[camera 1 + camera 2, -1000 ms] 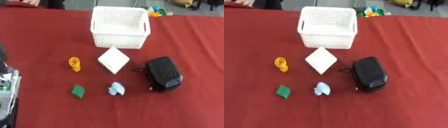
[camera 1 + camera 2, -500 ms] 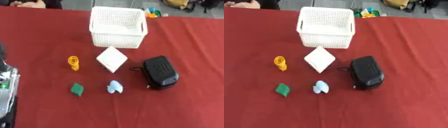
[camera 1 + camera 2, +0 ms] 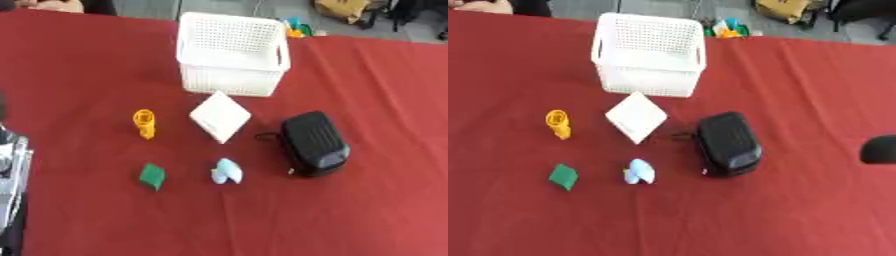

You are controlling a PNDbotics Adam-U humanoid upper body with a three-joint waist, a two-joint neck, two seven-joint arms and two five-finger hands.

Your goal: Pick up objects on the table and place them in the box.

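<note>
left edge of the left eye view: part of the robot's left arm (image 3: 10, 190), black and silver, along the lower border. no hand can be made out there, so finger state cannot be told.

red cloth (image 3: 376, 100) covers the whole table. five loose things on it, one of each, plus one box.

left column, two things:
- one yellow piece (image 3: 144, 123), small, a ring-like top over a short body, standing just left of the white pad.
- one green piece (image 3: 152, 175), small and flat-looking, nearer the robot than the yellow one, apart from it.

middle, two things:
- one white pad (image 3: 220, 116), square, turned so a corner points at the box; its far corner lies just at the foot of the box, whether touching i cannot tell.
- one pale blue piece (image 3: 227, 171), small, rounded, below the pad's near corner and level with the green piece.

one box (image 3: 233, 60): white plastic basket with perforated walls, open top, at the far middle of the cloth. nothing shows inside it.

right of middle: one black case (image 3: 314, 143), rounded, ribbed top, with a short loop or cord at its left end toward the pad. it lies apart from the pad and the blue piece.

far right edge, right eye view only: one dark rounded shape (image 3: 878, 149) coming in over the cloth, on the robot's right side. too little shows to say whether it is the hand or how any fingers stand.

none of the five things is touched by the robot.
</note>
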